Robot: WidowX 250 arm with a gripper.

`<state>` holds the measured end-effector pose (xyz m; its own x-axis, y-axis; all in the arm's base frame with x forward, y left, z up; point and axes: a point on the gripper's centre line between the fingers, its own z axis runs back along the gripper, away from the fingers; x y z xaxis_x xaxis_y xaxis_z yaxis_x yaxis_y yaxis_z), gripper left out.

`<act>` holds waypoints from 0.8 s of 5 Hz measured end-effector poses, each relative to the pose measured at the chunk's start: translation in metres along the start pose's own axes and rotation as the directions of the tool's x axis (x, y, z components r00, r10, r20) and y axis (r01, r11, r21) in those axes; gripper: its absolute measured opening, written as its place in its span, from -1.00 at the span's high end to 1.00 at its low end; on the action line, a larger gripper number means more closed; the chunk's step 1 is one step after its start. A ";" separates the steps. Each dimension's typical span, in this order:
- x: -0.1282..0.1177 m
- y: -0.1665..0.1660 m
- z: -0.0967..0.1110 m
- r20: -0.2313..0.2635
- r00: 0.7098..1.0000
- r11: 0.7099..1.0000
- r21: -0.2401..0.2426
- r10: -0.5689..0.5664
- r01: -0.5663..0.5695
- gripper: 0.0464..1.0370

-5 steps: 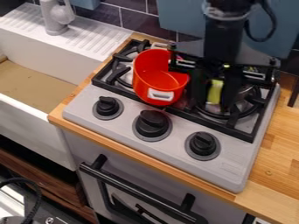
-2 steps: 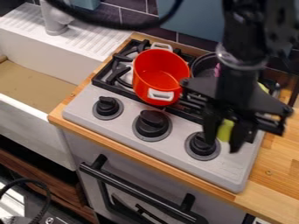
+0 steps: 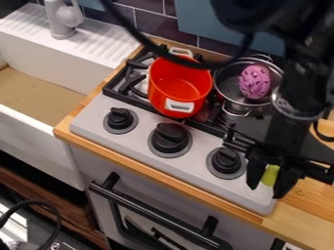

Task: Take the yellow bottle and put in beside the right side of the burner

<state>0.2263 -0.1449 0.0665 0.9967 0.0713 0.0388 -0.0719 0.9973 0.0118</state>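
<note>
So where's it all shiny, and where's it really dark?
In the camera view, the metal pot glints along its rim, and the red pot is lighter in some spots inside; also in the camera view, the arm is so black its parts are hard to tell apart.

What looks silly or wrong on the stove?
The pink, bumpy, egg-shaped thing in the metal pot looks odd: it seems more like a toy than food. I can't see any spills or breaks.

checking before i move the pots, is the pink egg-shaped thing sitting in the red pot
No, the pink egg-shaped thing lies in the metal pot, to the right of the red pot.
</note>
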 end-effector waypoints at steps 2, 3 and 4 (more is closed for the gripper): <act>0.013 -0.014 -0.020 -0.048 0.999 1.000 -0.014 0.008 -0.009 0.54; 0.014 -0.015 -0.027 -0.050 0.999 1.000 -0.013 0.016 -0.016 0.54; 0.015 -0.019 -0.041 -0.101 0.995 0.999 -0.019 0.024 -0.026 0.54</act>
<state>0.2438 -0.1627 0.0261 0.9934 0.0963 -0.0617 -0.0969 0.9953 -0.0081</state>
